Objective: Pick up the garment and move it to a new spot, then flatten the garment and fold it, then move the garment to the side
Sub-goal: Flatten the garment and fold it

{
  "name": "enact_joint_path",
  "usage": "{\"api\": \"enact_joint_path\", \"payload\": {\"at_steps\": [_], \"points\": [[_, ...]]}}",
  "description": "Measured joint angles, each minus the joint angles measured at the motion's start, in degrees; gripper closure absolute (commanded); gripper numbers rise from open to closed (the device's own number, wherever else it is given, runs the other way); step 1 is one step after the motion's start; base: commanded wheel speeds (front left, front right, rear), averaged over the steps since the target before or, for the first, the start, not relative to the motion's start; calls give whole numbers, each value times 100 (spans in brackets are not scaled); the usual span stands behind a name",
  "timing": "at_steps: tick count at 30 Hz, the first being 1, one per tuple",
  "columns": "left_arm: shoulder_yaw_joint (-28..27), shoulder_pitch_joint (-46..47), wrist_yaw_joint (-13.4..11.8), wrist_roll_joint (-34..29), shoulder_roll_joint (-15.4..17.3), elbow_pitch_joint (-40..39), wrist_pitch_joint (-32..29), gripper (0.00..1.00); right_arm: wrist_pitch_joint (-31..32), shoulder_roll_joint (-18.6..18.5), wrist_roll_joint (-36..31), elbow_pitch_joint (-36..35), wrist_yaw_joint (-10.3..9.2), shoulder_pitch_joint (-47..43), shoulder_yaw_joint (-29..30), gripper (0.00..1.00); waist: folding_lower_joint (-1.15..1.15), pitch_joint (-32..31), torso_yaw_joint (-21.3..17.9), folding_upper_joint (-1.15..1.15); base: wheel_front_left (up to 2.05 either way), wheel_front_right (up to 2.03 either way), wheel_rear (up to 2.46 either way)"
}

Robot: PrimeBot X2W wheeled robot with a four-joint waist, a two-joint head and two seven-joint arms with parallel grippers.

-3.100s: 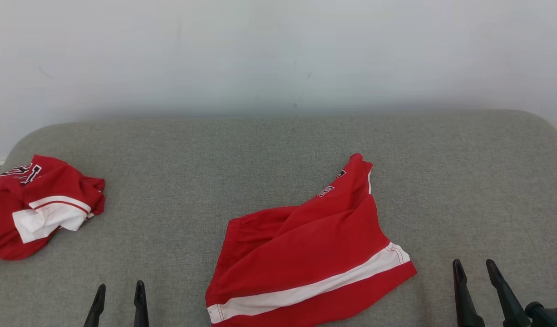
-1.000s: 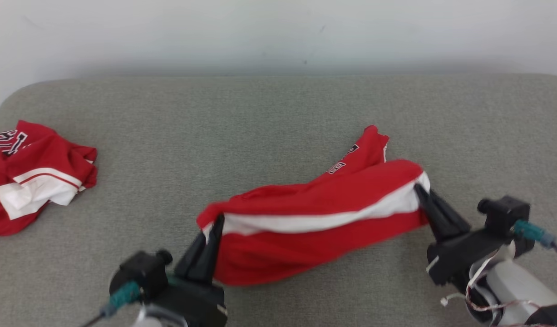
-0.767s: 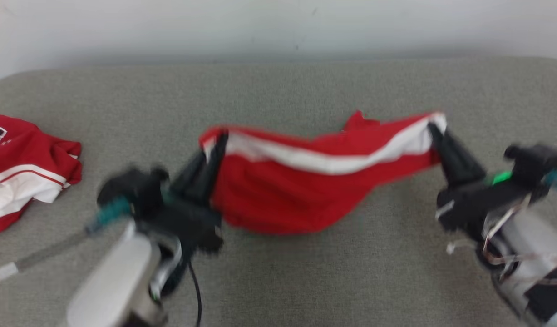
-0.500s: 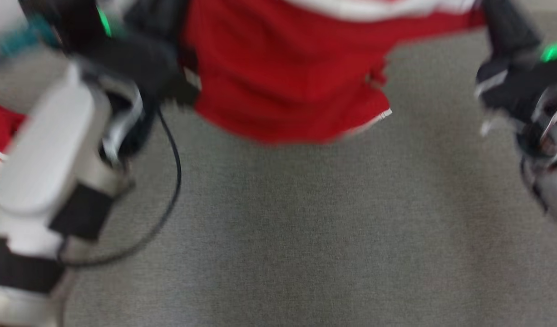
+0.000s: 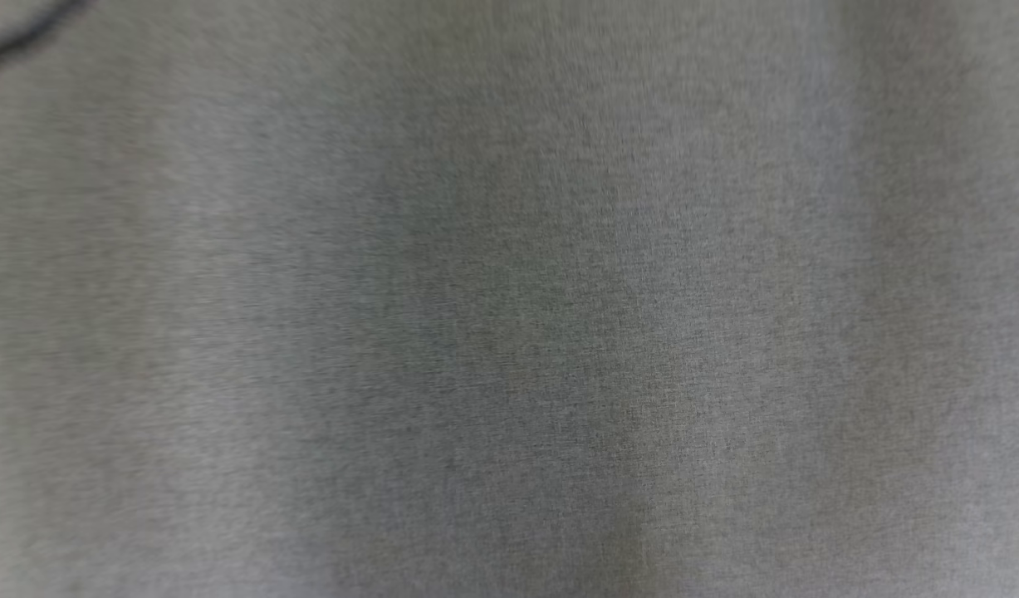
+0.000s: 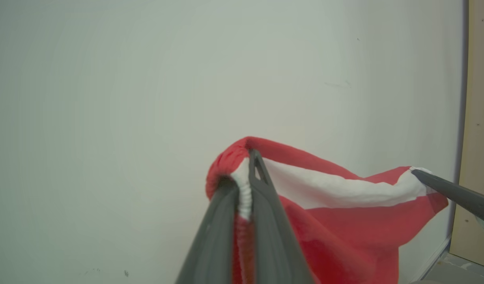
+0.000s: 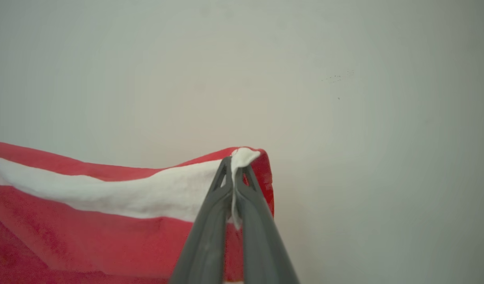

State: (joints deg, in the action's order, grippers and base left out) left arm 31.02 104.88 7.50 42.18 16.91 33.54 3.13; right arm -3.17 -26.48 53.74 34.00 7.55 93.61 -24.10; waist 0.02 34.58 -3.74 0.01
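A bare pale wall [image 6: 107, 98] is spreading out to the left of the left hand [image 6: 242, 173], leaving open room on that side. The left hand is pinching tight on the gathered white-and-red edge of the red garment [image 6: 344, 221], which is hanging raised in front of the wall. The garment's white band is running rightward, sagging a little, to the right hand [image 7: 234, 165], which is clamping tight on the opposite white corner. Red cloth is drooping below the line between the two hands. Past the right hand a pale wooden panel [image 6: 478, 118] is standing at the wall's edge. In the head view a blurred grey fabric surface [image 5: 509, 332] is stretching from side to side
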Motion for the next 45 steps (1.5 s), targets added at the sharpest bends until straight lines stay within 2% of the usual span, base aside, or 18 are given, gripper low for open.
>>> {"api": "enact_joint_path", "payload": {"at_steps": [3,8,12,17,20,25,31,38,41,45], "points": [[287,542,0,20,-42,441,132,100,-98,48,-147,412,0,555,-118,100,0,334,-103,0,0,0,0],[597,695,0,325,-82,868,331,100,-218,137,-188,810,0,778,-298,100,0,621,-216,0,0,0,0],[910,654,0,499,-69,979,514,100,-332,145,-119,962,0,803,-488,100,-1,799,-262,0,0,0,0],[1107,131,0,824,-15,893,851,100,-606,105,63,900,0,371,-714,100,0,894,-260,0,0,0,0],[1271,-542,0,999,85,615,1049,100,-837,-20,230,690,0,-211,-924,100,-1,833,-249,0,0,0,0],[1209,-1914,-2,1026,250,-59,1185,100,-1069,-348,489,138,0,-1469,-1235,100,-2,561,-217,-1,0,0,0],[645,-4117,-323,531,222,-1354,1192,100,-1161,-690,638,-552,0,-3113,-1327,100,-3,102,-182,-2,0,0,0],[364,-6486,-405,-130,80,-2265,1192,100,-1181,-700,586,-1213,0,-5034,-801,100,-4,-487,-162,-3,0,0,0],[218,-7251,-433,-356,-26,-2462,1192,100,-1190,-655,456,-1407,0,-5844,-570,100,-4,-741,-162,-2,0,0,0],[189,-8038,-335,-553,-110,-2558,1192,100,-1194,-527,350,-1663,0,-6837,-256,100,-4,-1072,-156,-3,0,0,0]]}}
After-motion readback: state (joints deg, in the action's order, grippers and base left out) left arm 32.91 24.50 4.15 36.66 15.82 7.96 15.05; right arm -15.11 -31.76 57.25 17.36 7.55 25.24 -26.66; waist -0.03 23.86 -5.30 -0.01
